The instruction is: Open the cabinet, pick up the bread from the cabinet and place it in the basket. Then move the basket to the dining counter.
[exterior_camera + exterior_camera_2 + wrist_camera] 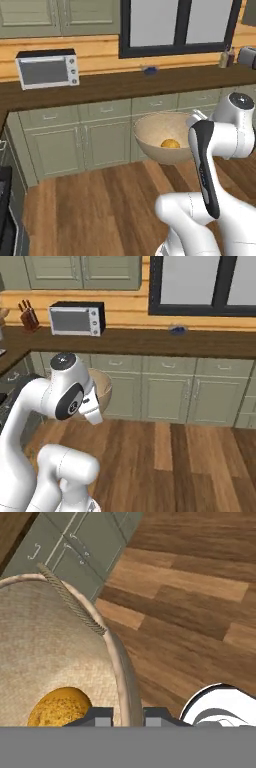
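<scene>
Hand view shows the gripper (pixel 127 714) clenched on the rim of the basket (pixel 55 642), one finger inside the wall and one outside; the bread (pixel 59 706) lies on the basket's floor, so the fetching and placing look done; in the left base view the basket (pixel 160 131) hangs in the air above the wood floor (pixel 100 200), in front of the green lower cabinets (pixel 80 140); what remains, by my judgement, is carrying it to the dining counter and setting it down there
</scene>
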You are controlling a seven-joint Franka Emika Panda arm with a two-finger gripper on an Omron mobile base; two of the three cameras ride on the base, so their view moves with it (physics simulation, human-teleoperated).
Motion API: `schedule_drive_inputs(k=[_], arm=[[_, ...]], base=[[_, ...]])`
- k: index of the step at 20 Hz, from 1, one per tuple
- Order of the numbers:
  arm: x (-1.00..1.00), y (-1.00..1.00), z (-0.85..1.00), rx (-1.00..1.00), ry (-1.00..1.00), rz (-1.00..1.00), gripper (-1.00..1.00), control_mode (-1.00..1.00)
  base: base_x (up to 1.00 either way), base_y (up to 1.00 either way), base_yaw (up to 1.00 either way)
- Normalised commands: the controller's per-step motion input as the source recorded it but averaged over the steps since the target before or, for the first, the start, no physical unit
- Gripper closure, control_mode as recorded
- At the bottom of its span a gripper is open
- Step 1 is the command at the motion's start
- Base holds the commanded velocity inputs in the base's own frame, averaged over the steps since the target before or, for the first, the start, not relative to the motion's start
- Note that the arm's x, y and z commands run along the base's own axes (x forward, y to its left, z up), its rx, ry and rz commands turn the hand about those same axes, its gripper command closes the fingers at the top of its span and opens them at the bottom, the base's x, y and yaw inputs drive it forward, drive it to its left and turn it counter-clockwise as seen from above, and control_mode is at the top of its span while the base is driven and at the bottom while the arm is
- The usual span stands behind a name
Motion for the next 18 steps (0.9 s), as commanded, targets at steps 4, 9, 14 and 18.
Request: schedule_drive_inputs(k=[4,9,14,18], arm=[[0.00,0.00,0.00,0.00,0.00,0.00,1.00,1.00],[0.00,0.00,0.00,0.00,0.00,0.00,1.00,1.00],[0.00,0.00,0.00,0.00,0.00,0.00,1.00,1.00],[0.00,0.00,0.00,0.00,0.00,0.00,1.00,1.00]], base=[[0.00,0.00,-1.00],[0.00,0.00,-1.00],[0.00,0.00,-1.00],[0.00,0.01,-1.00]])
